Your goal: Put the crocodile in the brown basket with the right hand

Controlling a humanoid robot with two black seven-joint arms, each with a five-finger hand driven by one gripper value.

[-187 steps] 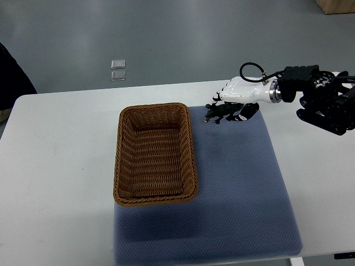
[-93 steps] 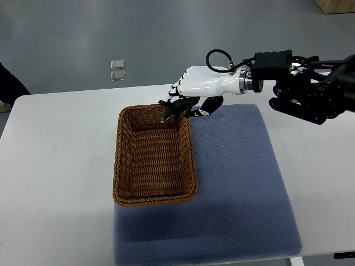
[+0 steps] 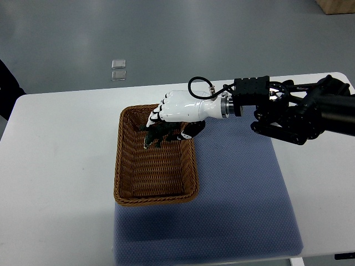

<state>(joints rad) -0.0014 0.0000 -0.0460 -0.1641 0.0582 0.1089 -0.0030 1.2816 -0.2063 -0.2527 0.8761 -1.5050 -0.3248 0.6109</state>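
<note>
In the top view, the white right hand (image 3: 176, 110) reaches in from the right. Its fingers (image 3: 156, 117) are curled around the toy crocodile (image 3: 158, 135), so the hand is closed and gripping it. The crocodile is dark green and hangs just under the fingers, on the side of the hand nearer the camera. Its long body runs about the same way the hand points, and the end past the fingertips dips a little toward the camera.

The brown basket (image 3: 118, 166) lies right below the hand. The hand and the crocodile are over the far right corner of the basket, inside its rim. I think the toy only has to go down and be let go. Most of the basket floor stretches away from the hand, toward the camera.

The left hand does not show, so the right hand is the only one near.

There is one crocodile, one brown basket, one blue mat (image 3: 238, 188) and one white table (image 3: 55, 166).
</note>
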